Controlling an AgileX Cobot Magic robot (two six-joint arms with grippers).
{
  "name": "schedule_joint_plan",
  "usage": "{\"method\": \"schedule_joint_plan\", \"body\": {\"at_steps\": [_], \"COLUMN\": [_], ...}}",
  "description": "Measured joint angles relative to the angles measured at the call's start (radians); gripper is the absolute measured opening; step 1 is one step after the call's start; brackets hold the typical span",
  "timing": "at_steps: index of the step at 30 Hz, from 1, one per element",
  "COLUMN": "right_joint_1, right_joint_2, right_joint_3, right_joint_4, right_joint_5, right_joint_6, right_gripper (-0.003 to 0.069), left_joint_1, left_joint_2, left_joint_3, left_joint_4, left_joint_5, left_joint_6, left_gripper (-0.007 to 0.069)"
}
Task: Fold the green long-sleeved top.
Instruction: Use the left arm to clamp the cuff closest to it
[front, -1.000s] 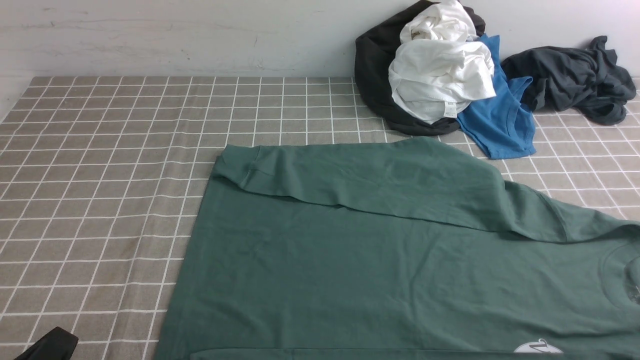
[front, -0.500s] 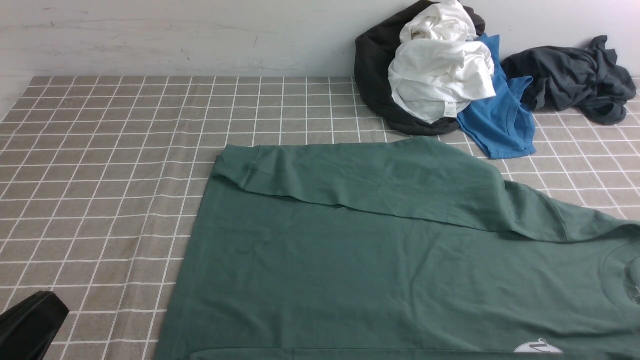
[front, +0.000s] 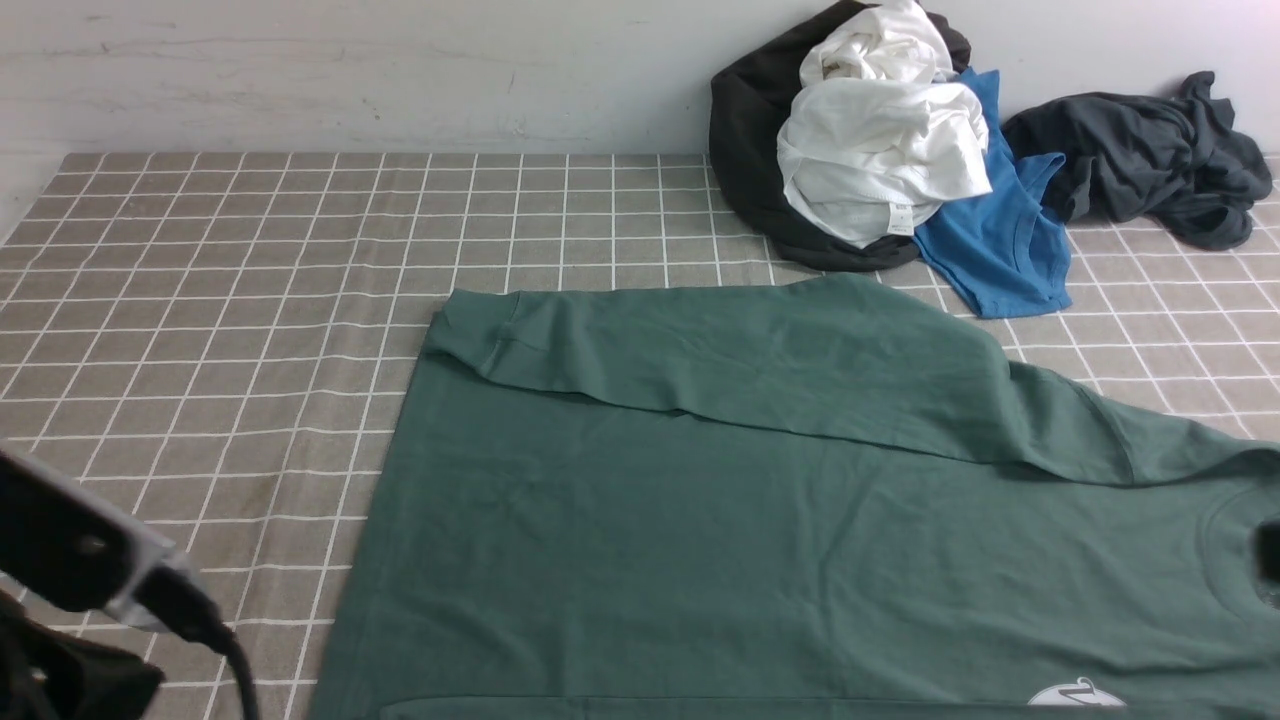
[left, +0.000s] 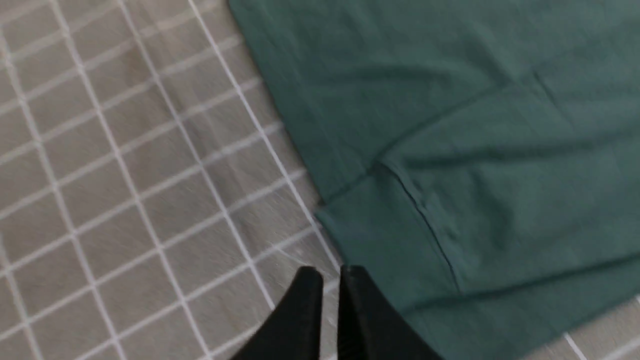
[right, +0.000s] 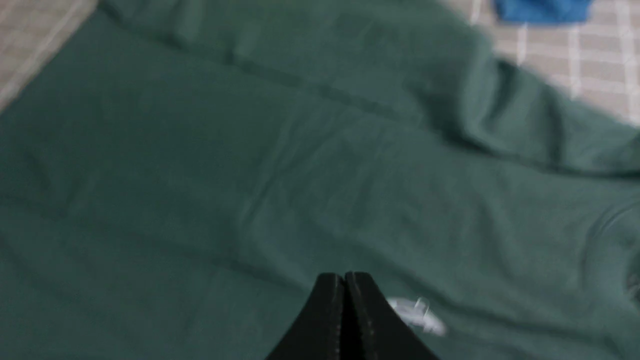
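— Where did the green top (front: 700, 520) lie?

— Flat on the checked cloth (front: 250, 300) that covered the tabletop, hem toward the robot's left and collar (front: 1225, 560) toward its right. One sleeve (front: 720, 350) was folded across the body along the top's far edge. A small white print (front: 1075, 693) showed near the top's near edge, not far from the collar.

— And the left pincer (left: 330, 272)?

— It hung just beside the top's near hem corner, over the checked cloth. Its fingers stood only a slit apart, with nothing between them. Whether a tip touched the fabric could not be told.

— The right pincer (right: 344, 277)?

— Pressed together, tips meeting, holding nothing. It hovered over the body of the top, with the white print just beside it.

— What else was near the top?

— Beyond its far edge, against the wall, sat a heap: a white garment (front: 880, 150) bundled on a black one (front: 745, 150). A blue shirt (front: 1000, 240) spilled out beside them, its lower edge close to the folded sleeve. A dark grey garment (front: 1140, 160) lay crumpled past the blue shirt, well apart from the top.
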Motion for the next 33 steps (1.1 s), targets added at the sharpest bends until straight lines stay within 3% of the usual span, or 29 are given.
{"method": "schedule_joint_plan", "body": {"at_steps": [6, 8, 10, 14, 24, 33], "right_joint_1": [0.16, 0.175, 0.188, 0.19, 0.19, 0.19], "right_joint_2": [0.157, 0.164, 0.167, 0.167, 0.167, 0.167], "right_joint_3": [-0.01, -0.01, -0.01, -0.011, -0.011, -0.011], "right_joint_4": [-0.047, -0.054, -0.061, -0.064, -0.067, -0.067], "right_joint_5": [0.182, 0.185, 0.18, 0.149, 0.118, 0.111], "right_joint_6": [-0.017, -0.018, -0.019, -0.022, -0.026, -0.027], "right_gripper": [-0.0014, -0.0014, -0.0014, -0.0014, -0.0014, -0.0014], "left_joint_1": [-0.19, -0.214, -0.268, -0.291, -0.296, -0.298], "left_joint_2": [0.266, 0.312, 0.44, 0.601, 0.883, 0.929], "left_joint_3": [-0.001, -0.002, -0.012, -0.051, -0.182, -0.204], "left_joint_4": [0.021, 0.029, 0.054, 0.079, 0.127, 0.128], "left_joint_5": [-0.011, -0.031, -0.103, -0.173, -0.246, -0.213], "left_joint_6": [-0.014, -0.014, -0.018, -0.025, -0.029, -0.03], "left_gripper": [0.025, 0.0296, 0.0394, 0.0466, 0.0473, 0.0283]}}
